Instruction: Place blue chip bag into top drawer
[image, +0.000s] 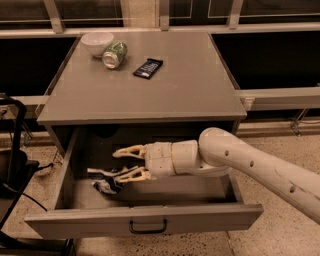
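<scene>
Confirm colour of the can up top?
Green can, camera view; claw open inside the top drawer, at the blue chip bag.
</scene>
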